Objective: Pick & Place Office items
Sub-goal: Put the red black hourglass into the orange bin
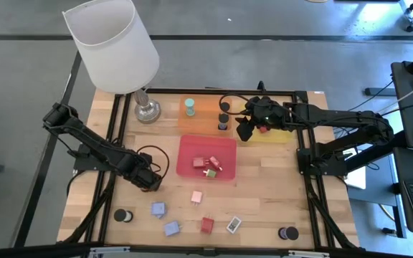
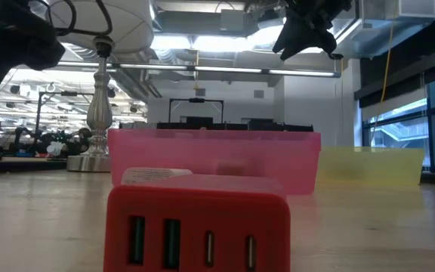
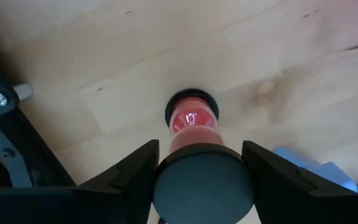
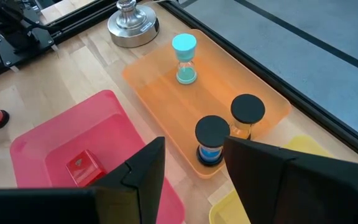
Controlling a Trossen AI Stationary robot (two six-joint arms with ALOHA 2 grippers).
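My left gripper is low over the table, left of the red tray, shut on a small red sand timer with black end caps. My right gripper hangs open and empty high up just right of the orange tray, as the low view shows. In that tray stand a teal timer and two black-capped timers. The red tray holds red blocks. Loose on the wood lie a pink block, lavender-blue blocks, a red block, a white rectangle and black cylinders. My left gripper pinches the timer by its near black cap, with one finger on each side of it. The fingers come from above, pointing down along the timer. The timer's far cap points at the table; whether it rests on the wood, I cannot tell.
A white-shaded lamp stands on its metal base at the far left. The yellow tray lies right of the orange one. A black frame rail rims the table. In the low view a red block fills the foreground.
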